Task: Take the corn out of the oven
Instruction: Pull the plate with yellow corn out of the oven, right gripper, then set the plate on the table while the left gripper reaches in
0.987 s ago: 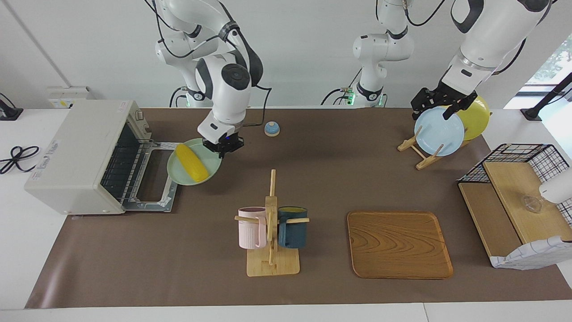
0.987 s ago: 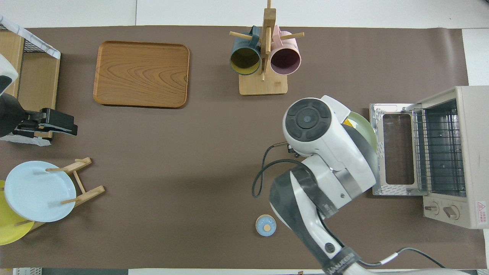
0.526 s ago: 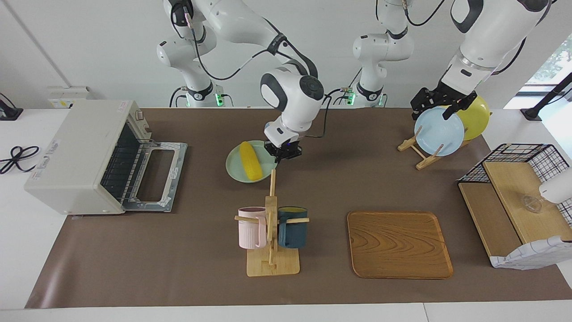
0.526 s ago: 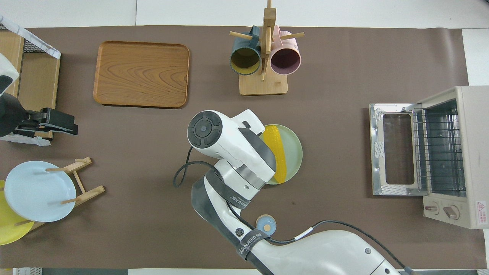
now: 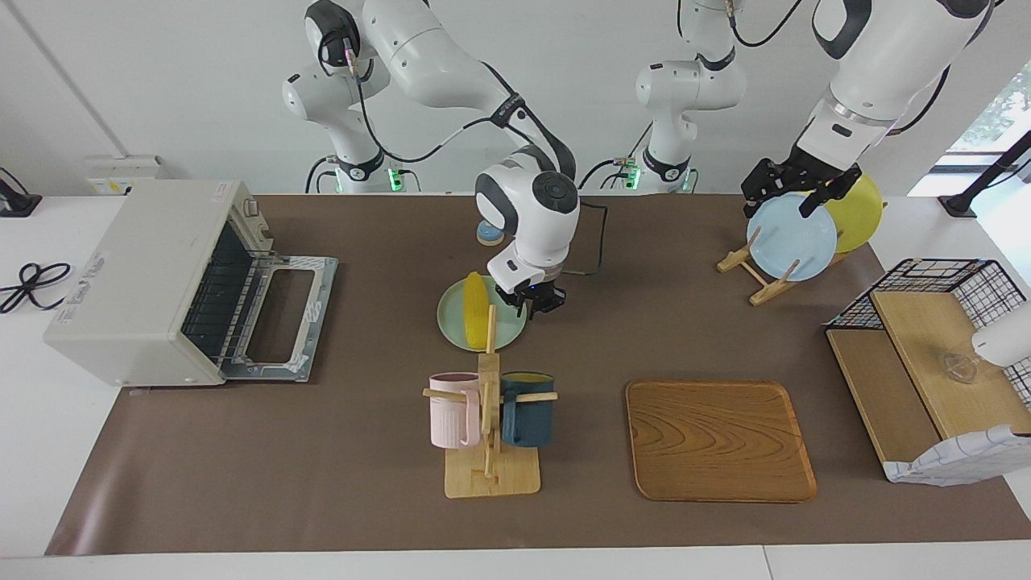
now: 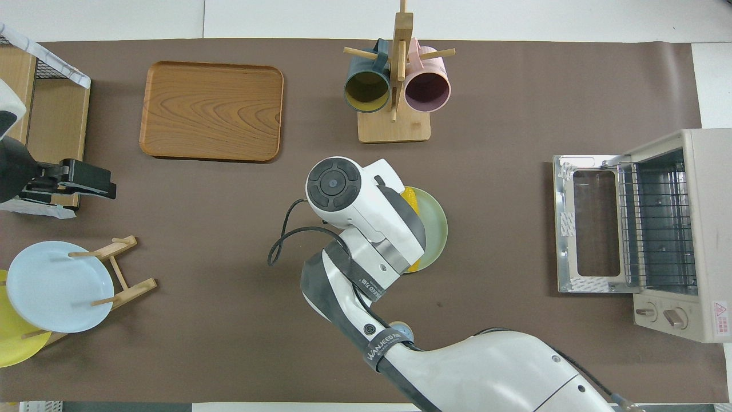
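The yellow corn (image 5: pixel 476 310) lies on a pale green plate (image 5: pixel 459 322). My right gripper (image 5: pixel 532 300) is opening at that plate's rim and lets it go on the mat, beside the mug rack's robot-ward side. In the overhead view the right wrist covers most of the corn (image 6: pixel 409 197) and part of the plate (image 6: pixel 433 229). The off-white oven (image 5: pixel 145 274) stands at the right arm's end of the table, its door (image 5: pixel 282 314) folded down and its rack bare. My left gripper (image 5: pixel 785 193) waits open over the blue plate on the plate rack.
A wooden mug rack (image 5: pixel 489 419) holds a pink and a dark blue mug. A wooden tray (image 5: pixel 717 439) lies beside it. A plate rack holds a blue plate (image 5: pixel 789 238) and a yellow plate (image 5: pixel 858 213). A wire shelf (image 5: pixel 926 354) and a small blue knob (image 5: pixel 486 234) also stand here.
My right gripper has carried the green plate with the corn from the oven's open door toward the table's middle, beside the mug rack. The left arm has not moved.
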Available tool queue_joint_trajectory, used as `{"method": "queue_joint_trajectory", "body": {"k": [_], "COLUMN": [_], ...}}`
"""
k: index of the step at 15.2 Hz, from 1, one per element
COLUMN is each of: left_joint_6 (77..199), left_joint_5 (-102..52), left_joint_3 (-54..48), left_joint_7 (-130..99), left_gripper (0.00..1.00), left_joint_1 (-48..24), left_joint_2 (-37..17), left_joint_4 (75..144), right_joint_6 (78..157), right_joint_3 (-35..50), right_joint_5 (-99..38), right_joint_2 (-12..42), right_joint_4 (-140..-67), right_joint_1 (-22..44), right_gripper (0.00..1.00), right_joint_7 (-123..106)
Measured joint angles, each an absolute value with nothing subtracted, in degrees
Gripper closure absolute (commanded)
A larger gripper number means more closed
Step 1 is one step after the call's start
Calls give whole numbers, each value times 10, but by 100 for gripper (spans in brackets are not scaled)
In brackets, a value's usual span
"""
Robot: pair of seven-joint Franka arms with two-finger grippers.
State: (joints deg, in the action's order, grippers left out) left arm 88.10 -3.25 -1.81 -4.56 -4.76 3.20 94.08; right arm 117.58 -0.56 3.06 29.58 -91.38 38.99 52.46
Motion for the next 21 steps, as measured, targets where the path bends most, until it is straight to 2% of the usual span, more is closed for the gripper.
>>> {"method": "queue_joint_trajectory", "body": {"k": [3, 6, 7, 9, 10, 13, 17, 21], "left_joint_6": [881, 883, 886, 895, 898, 927, 997, 1073], "left_joint_5": [-33, -33, -33, -34, -34, -35, -36, -36], "left_joint_3": [-20, -23, -25, -26, -27, -30, -33, -35], "left_joint_7": [-53, -61, -67, -75, -80, -115, -207, -311], "left_gripper": [0, 0, 0, 0, 0, 0, 0, 0], "left_joint_1": [-48, -50, -54, -71, -82, -142, -249, -341], "left_joint_2": [32, 32, 32, 32, 32, 31, 21, -28], "left_joint_4": [941, 942, 944, 949, 954, 984, 1029, 1039], "right_joint_6": [1164, 1111, 1088, 1041, 1019, 1005, 1086, 1134], "right_joint_3": [-8, -13, -13, -14, -14, -14, -15, -15], "right_joint_5": [40, 73, 77, 79, 79, 84, 105, 114], "right_joint_2": [288, 263, 249, 220, 207, 181, 162, 150], "right_joint_4": [-911, -906, -906, -908, -914, -975, -1082, -1134], "right_joint_1": [387, 364, 350, 315, 298, 249, 189, 138], "right_gripper": [56, 63, 69, 94, 100, 100, 100, 100], "right_joint_7": [519, 454, 426, 387, 378, 352, 297, 250]}}
